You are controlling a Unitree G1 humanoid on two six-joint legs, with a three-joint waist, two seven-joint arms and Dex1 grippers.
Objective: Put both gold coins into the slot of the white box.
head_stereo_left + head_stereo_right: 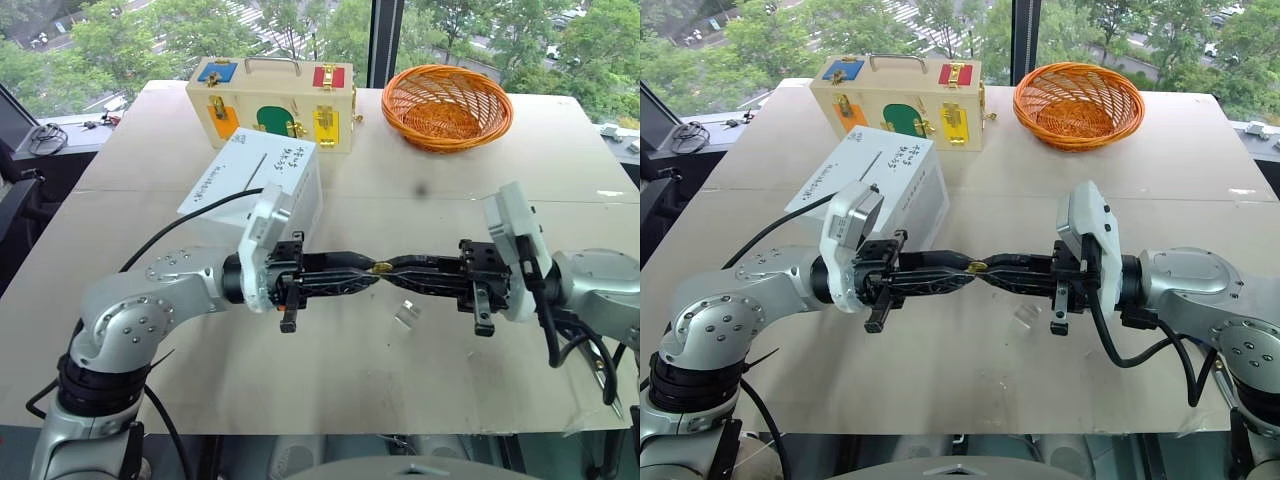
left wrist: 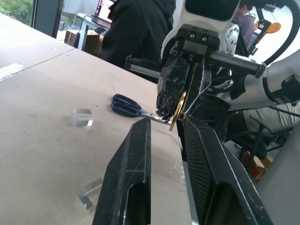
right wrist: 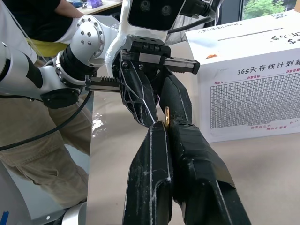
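Coin pinched between my two grippers, mid-air over the table.

From my head, my left gripper (image 1: 362, 277) and right gripper (image 1: 398, 270) meet tip to tip at a tiny shiny gold coin (image 1: 382, 267), the white printed carton (image 1: 255, 180) behind. Left wrist: my fingers (image 2: 133, 159) slightly apart. Right wrist: fingers (image 3: 154, 150) pressed together on the coin's edge.

Head stereo pair looks forward-down over the surface (image 1: 350, 360); wrist cameras sit close, facing each other, sharing the coin (image 3: 167, 116).
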